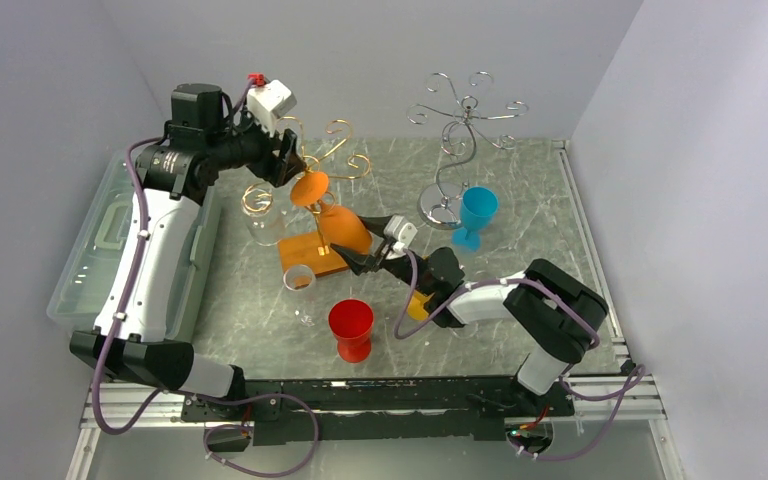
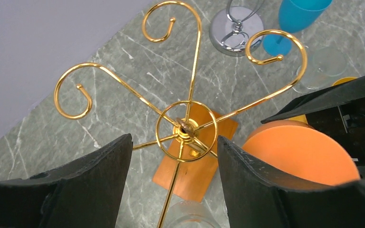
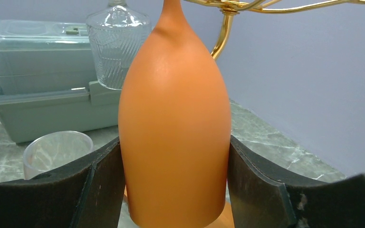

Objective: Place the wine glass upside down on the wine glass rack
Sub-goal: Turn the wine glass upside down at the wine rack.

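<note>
The orange wine glass is upside down, and my right gripper is shut on its bowl, a finger pressed to each side. Its stem rises to the arms of the gold wine glass rack. Its round foot lies level with those arms, just in front of the hub. Whether the foot rests on an arm I cannot tell. My left gripper hovers open above the hub, empty, its right finger beside the foot.
A clear glass hangs on the gold rack, and another stands by its wooden base. A red glass and a yellow one stand nearer. A silver rack and a blue glass are at the right, a grey bin at the left.
</note>
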`<action>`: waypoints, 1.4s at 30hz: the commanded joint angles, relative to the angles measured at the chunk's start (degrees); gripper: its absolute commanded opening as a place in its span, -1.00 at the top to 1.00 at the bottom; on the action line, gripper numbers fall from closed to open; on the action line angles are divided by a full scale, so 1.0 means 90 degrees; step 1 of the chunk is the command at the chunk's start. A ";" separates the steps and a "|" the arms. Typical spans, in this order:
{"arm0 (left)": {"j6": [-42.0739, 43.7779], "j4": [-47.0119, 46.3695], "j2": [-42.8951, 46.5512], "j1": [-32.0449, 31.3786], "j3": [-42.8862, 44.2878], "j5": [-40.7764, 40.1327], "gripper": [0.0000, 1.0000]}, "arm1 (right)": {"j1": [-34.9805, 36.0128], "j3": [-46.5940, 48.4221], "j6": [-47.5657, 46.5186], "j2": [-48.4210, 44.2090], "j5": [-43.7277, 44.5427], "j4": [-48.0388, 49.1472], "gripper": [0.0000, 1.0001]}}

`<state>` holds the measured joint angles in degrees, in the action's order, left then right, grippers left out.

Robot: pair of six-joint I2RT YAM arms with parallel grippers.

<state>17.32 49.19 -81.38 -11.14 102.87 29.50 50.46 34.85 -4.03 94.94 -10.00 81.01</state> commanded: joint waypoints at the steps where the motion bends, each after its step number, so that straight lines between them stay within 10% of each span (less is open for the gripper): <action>1: 0.0182 0.0064 0.0019 0.0007 0.0239 -0.0327 -0.41 | -0.0126 0.0379 0.0157 0.0133 -0.0151 0.0614 1.00; 42: 0.0822 0.0872 0.0197 -0.0218 0.0389 0.0327 -0.21 | -0.0230 0.0495 0.0274 0.0278 -0.0426 0.0606 1.00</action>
<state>25.80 56.21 -81.30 -12.16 103.26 28.80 49.12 39.57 -4.67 97.08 -16.56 79.99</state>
